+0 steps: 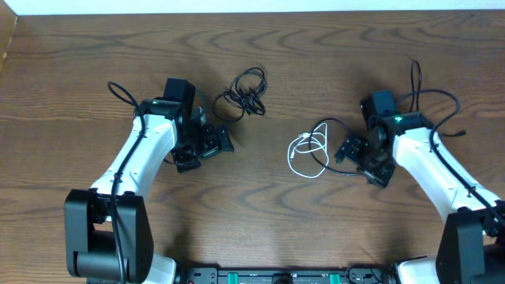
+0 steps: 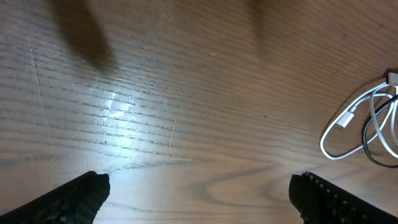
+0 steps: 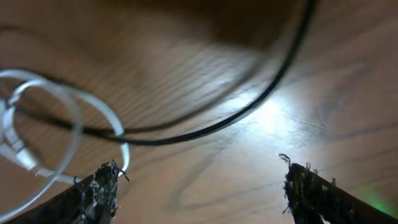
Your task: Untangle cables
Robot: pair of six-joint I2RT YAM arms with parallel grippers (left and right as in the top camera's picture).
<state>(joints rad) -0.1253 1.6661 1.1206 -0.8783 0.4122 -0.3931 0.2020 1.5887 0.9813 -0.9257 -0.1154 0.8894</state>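
Overhead: the wooden bench (image 1: 260,213) carries three cables. One white cable (image 1: 302,150) lies looped through a black cable (image 1: 319,125). A second black cable (image 1: 245,93) sits coiled up-left of the white one. The left hand (image 1: 207,147) is farther left, the right hand (image 1: 359,158) just right.

Left wrist: fingers wide open, empty.

Right wrist: fingers apart, holding nothing. Closing could pinch both cords and tighten the tangle.

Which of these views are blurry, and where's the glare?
Overhead: sharp, evenly lit. Left wrist: glare patch on the table, soft shadow top left, white cable fairly crisp. Right wrist: blurred, black cable and white cable smeared, bright glare right of centre.
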